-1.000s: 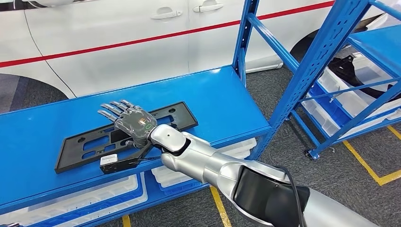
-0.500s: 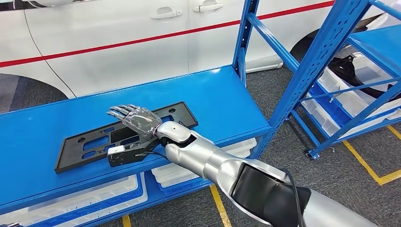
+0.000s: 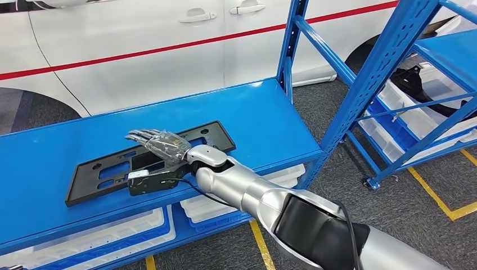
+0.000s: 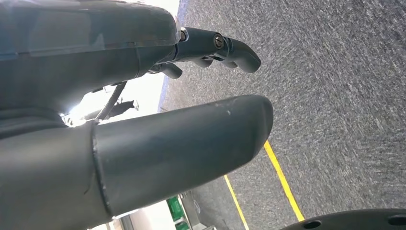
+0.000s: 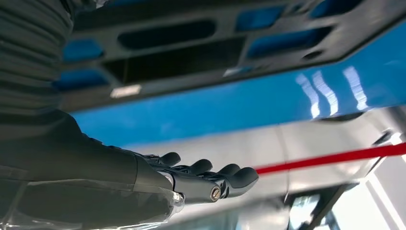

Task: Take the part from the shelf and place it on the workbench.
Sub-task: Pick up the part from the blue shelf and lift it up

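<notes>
Head view: right hand [image 3: 163,144] is hovering, fingers spread and holding nothing, over the black part [image 3: 101,171] lying flat on the blue shelf [image 3: 264,118]; left hand [image 4: 143,115] is hanging loose, holding nothing.

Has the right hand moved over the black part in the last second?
Yes. The right hand has rolled from flat to edge-on and dropped slightly toward the black part, which has stayed put on the blue shelf.

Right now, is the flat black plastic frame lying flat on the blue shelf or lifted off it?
Lying flat. The flat black plastic frame rests on the blue metal shelf surface; the right robot hand hovers open above it.
</notes>
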